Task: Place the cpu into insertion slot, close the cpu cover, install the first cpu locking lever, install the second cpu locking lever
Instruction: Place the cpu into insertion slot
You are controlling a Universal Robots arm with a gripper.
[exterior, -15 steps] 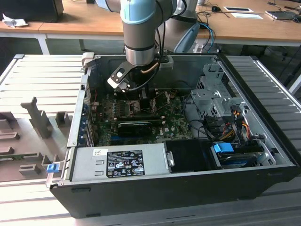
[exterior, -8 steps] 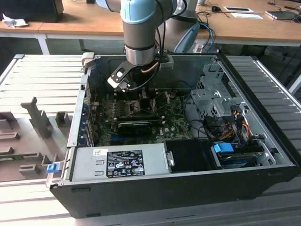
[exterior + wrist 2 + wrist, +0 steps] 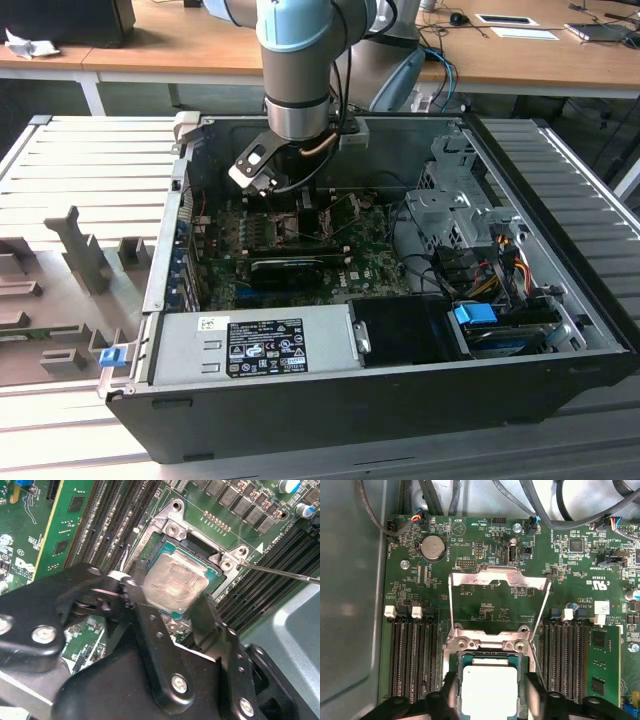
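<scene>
Your jaws are open wide around the cpu, with one black finger beside one edge and its twin beside the opposite edge. In both wrist views you see the chip's pale, smudged metal face up, lying level in the insertion slot, whose rim shows along the sides the fingers leave free. You cannot tell from these views whether the chip is fully seated.

In the first wrist view, look past the cpu and the insertion slot. The cpu cover is swung open, so the green board shows through its window. A thin wire locking lever stands unlatched at one side of the cover, and a second lever stands at the other. Long black memory slots flank the socket on both sides.

In the exterior view, your arm reaches straight down into the open computer case, which lies on the ribbed grey desk.
</scene>
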